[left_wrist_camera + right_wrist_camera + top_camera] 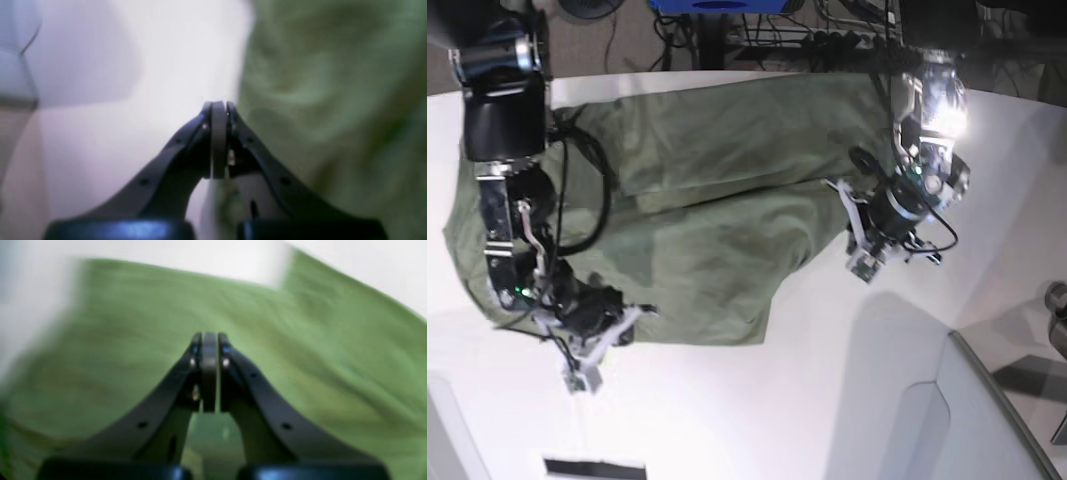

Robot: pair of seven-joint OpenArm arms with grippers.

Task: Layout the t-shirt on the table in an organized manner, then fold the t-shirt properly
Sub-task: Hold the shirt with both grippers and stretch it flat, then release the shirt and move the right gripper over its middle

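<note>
The t-shirt [707, 230] was spread, rumpled and partly doubled over, across the white desk [827, 400], filling the stretch between the two arms. The right gripper [209, 340] was seen low over the near hem, its jaws pressed together with no cloth visibly caught between them. The left gripper [218, 106] was likewise closed and empty, poised just beside the shirt's edge, bare desk on one side and green fabric on the other. A raised grey-white panel [987, 420] was set near one corner, and cables [827, 30] were strewn beyond the far edge.
</note>
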